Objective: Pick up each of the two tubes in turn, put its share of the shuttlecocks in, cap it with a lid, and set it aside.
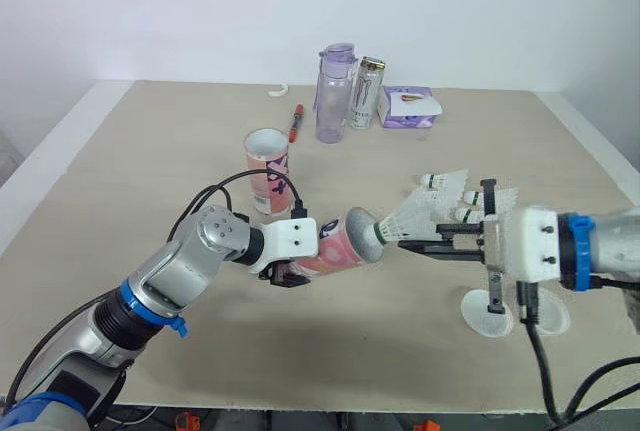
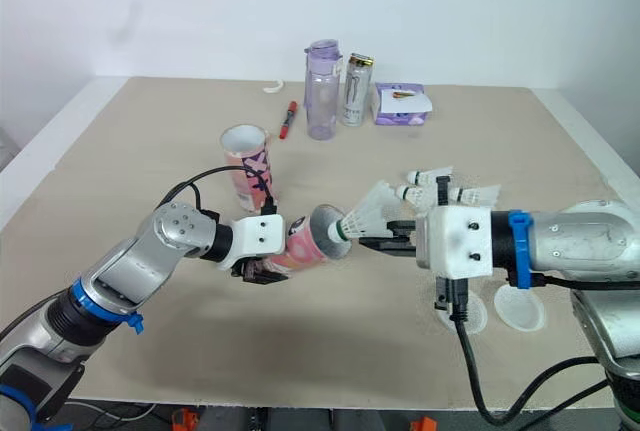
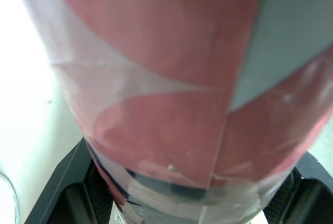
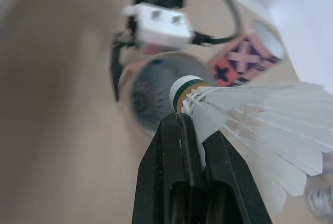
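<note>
Right wrist view shows it best, says Ann: the right tool (image 4: 191,126) pinches a shuttlecock (image 4: 250,115) just behind its cork. The cork sits near the edge of the tube (image 4: 148,91) mouth, not in the middle.

Ben asks: So it may bump the rim?

Ann: I think so. Then the shuttlecock can twist in that thin pinch, or drop on the bench (image 1: 150,171). The feathers can bend too.

Ben: Who holds the tube?

Ann: The left tool (image 1: 290,273). Left wrist view shows its black fingers (image 3: 67,193) on both sides of the tube. It leans, mouth raised, with its lower end down at the bench.

Ben: The eye views show more. The other tube (image 1: 268,166) stands on the bench, with loose shuttlecocks (image 1: 445,183) and two lids (image 1: 487,311) near the right arm.
</note>
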You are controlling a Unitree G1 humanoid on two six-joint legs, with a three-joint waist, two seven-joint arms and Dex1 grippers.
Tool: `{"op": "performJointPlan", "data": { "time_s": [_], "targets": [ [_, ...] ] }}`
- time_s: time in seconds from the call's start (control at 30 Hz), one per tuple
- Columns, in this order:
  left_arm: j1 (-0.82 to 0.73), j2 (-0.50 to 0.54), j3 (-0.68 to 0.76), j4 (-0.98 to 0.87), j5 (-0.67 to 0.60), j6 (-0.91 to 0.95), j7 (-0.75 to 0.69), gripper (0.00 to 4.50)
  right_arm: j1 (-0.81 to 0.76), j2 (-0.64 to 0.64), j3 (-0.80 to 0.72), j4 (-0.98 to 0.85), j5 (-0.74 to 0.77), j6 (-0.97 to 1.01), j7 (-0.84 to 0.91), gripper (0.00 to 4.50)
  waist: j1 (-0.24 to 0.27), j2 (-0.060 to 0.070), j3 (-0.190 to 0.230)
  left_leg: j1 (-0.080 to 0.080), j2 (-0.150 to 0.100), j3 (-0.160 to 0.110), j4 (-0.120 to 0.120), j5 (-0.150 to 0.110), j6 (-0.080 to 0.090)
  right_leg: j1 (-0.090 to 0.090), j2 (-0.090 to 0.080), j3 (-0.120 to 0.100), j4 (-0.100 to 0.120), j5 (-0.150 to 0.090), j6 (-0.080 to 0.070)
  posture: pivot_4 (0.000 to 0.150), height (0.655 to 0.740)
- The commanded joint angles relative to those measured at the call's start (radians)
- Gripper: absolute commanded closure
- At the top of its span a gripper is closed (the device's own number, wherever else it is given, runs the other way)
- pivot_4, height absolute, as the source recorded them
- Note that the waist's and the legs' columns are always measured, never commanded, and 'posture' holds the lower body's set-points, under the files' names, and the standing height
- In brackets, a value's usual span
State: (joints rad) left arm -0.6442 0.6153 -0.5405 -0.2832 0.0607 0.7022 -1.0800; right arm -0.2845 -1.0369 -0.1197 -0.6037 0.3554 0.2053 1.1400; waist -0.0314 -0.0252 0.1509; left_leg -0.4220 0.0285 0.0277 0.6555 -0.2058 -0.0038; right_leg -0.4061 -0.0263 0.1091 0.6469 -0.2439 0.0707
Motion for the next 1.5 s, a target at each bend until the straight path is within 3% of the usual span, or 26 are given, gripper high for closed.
{"op": "performJointPlan", "data": {
  "time_s": [0.03, 0.13, 0.23, 0.27, 0.3, 0.53, 0.67, 0.93, 1.5],
  "targets": [
    [0.018, 0.0, -0.045, 0.04, 0.021, 0.043, 0.006, 1.49, -0.079, 0.012, 0.064, 0.026, -0.081, -0.04, -0.033, 4.48, 0.005, 0.0, 0.0, 0.0, 0.0, 0.0, 0.0, 0.0, 0.0, 0.0, 0.0, 0.0, 0.0, 0.0, 0.0, 0.15, 0.74],
    [0.025, 0.004, -0.045, 0.032, 0.022, 0.047, 0.008, 1.49, -0.116, 0.007, 0.107, 0.049, -0.106, -0.071, -0.008, 4.48, 0.008, -0.001, 0.0, 0.0, 0.0, 0.0, 0.0, 0.0, 0.0, 0.0, 0.0, 0.0, 0.0, 0.0, 0.0, 0.15, 0.74],
    [0.027, 0.004, -0.043, 0.033, 0.023, 0.049, 0.011, 1.49, -0.133, 0.009, 0.118, 0.048, -0.07, -0.062, 0.019, 3.67, 0.009, -0.001, 0.0, -0.001, 0.0, 0.0, 0.0, 0.0, 0.0, 0.001, 0.0, 0.0, 0.0, -0.001, 0.0, 0.15, 0.74],
    [0.027, 0.004, -0.042, 0.033, 0.024, 0.05, 0.013, 1.49, -0.132, 0.009, 0.114, 0.042, -0.047, -0.053, 0.03, 3.02, 0.009, -0.001, 0.0, -0.002, 0.0, 0.0, 0.0, 0.0, 0.0, 0.002, 0.0, -0.001, 0.0, -0.001, 0.0, 0.15, 0.74],
    [0.028, 0.004, -0.042, 0.033, 0.024, 0.051, 0.015, 1.49, -0.126, 0.015, 0.097, 0.032, -0.002, -0.025, 0.031, 3.02, 0.009, -0.001, 0.0, -0.002, 0.0, 0.0, 0.0, 0.0, 0.0, 0.002, 0.0, -0.001, 0.0, -0.001, 0.0, 0.15, 0.74],
    [0.037, 0.006, -0.046, 0.039, 0.028, 0.04, 0.019, 1.49, -0.02, 0.077, -0.144, 0.044, 0.345, 0.255, -0.1, 0.05, 0.01, -0.002, 0.001, -0.002, 0.001, -0.001, 0.0, 0.0, 0.0, 0.004, 0.0, -0.001, 0.0, 0.0, 0.0, 0.15, 0.74],
    [0.036, 0.006, -0.05, 0.041, 0.03, 0.034, 0.02, 1.49, 0.092, 0.112, -0.268, 0.137, 0.36, 0.343, -0.196, 0.05, 0.011, -0.004, 0.0, -0.001, 0.001, -0.001, 0.0, 0.0, 0.0, 0.005, 0.0, -0.001, 0.0, 0.0, 0.0, 0.15, 0.74],
    [0.034, 0.002, -0.058, 0.034, 0.031, 0.034, 0.018, 1.49, 0.219, 0.196, -0.339, 0.455, 0.132, 0.247, -0.402, 0.05, 0.01, -0.001, 0.0, -0.001, 0.0, 0.0, 0.0, 0.0, 0.0, 0.004, 0.0, 0.0, 0.0, 0.0, 0.0, 0.15, 0.74],
    [0.048, 0.02, -0.05, 0.009, 0.028, 0.057, 0.021, 1.49, 0.172, 0.279, -0.299, 0.68, 0.079, 0.204, -0.409, 0.05, 0.008, 0.004, -0.003, 0.0, 0.0, 0.0, -0.001, 0.0, 0.0, 0.004, 0.002, 0.001, 0.0, 0.0, 0.0, 0.15, 0.74]
  ]
}}
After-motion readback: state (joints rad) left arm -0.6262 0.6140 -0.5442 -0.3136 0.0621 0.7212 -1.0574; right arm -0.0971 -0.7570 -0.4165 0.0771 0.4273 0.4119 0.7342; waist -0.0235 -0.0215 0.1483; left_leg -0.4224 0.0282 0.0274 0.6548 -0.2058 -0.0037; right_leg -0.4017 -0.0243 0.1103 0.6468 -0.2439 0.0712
